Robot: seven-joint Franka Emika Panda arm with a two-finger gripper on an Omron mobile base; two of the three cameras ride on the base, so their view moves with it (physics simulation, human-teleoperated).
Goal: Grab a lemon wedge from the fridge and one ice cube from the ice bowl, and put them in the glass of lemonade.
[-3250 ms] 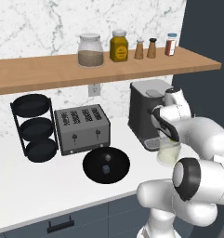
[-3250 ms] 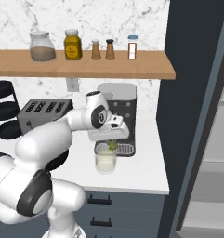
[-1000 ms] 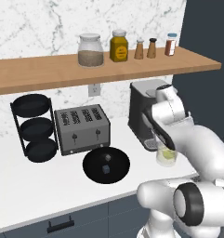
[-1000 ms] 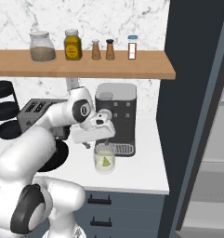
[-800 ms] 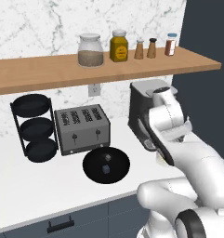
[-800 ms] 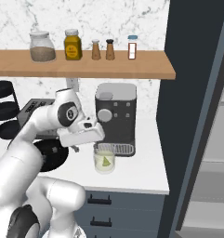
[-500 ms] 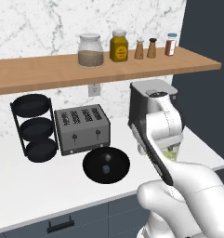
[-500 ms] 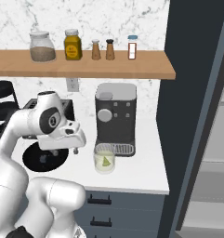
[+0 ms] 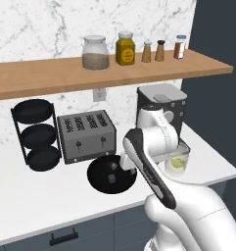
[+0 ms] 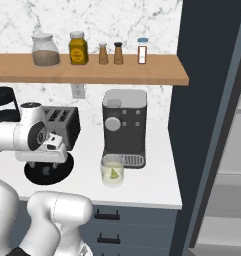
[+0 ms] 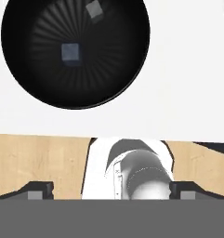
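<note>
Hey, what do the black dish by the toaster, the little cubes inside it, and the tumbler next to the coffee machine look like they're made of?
The wide shallow black dish looks like matte plastic or glazed ceramic; faint radial ribs catch soft light. The small pale grey cubes look translucent, so probably ice. The short clear tumbler looks like glass: the yellow-green lemon wedge and the pale liquid show through its wall.

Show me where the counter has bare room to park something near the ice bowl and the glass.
Bare counter runs along the front edge, in front of the tiered rack and toaster, left of the ice bowl. Another open strip lies right of the glass of lemonade toward the fridge. It is crowded between bowl, glass and coffee machine.
</note>
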